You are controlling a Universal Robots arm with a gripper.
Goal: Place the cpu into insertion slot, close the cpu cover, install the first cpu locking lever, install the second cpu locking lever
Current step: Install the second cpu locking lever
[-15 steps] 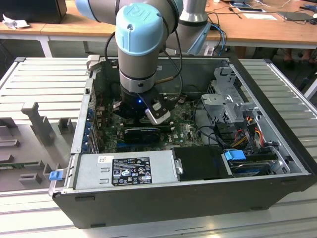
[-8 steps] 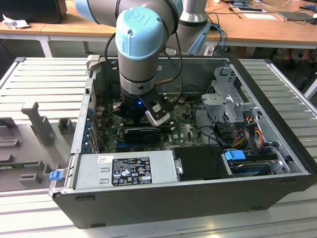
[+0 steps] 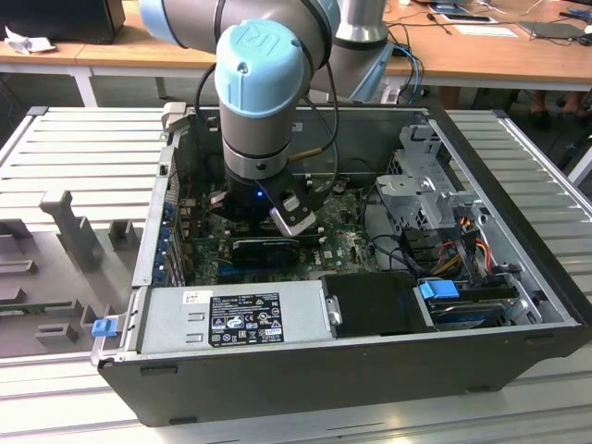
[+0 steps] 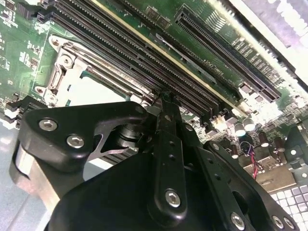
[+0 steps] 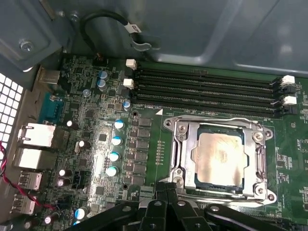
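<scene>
CPU (image 5: 219, 160) work sat inside an open computer case (image 3: 277, 370) lying on its side on the slatted bench (image 3: 74, 148). Going from the exterior view's left: the bench ribs, then the case wall, then the arm reaching down into the middle of the case over the green board (image 3: 347, 245), with the drive cage (image 3: 421, 185) and coloured cables toward the exterior view's right.

In the first wrist view the cpu lay flat in the insertion slot (image 5: 179, 180), its pale face showing through the window of the cpu cover (image 5: 185, 147), which lay down over it. A thin wire lever (image 5: 211, 119) ran along the edge of the cover nearest the long memory slots (image 5: 207, 89). The tool (image 5: 166, 190) sat just beside the socket edge facing away from those slots, its fingers (image 5: 159, 192) drawn together with nothing between them; the second wrist view showed the same tool (image 4: 163, 98) tip down near the socket rim.

I judged that seating the chip and closing the cover were done and that the lever steps were in hand. Whether either lever was fully hooked I could not tell. The next move would call for a firm, steady press on a thin wire without slipping onto the board.
</scene>
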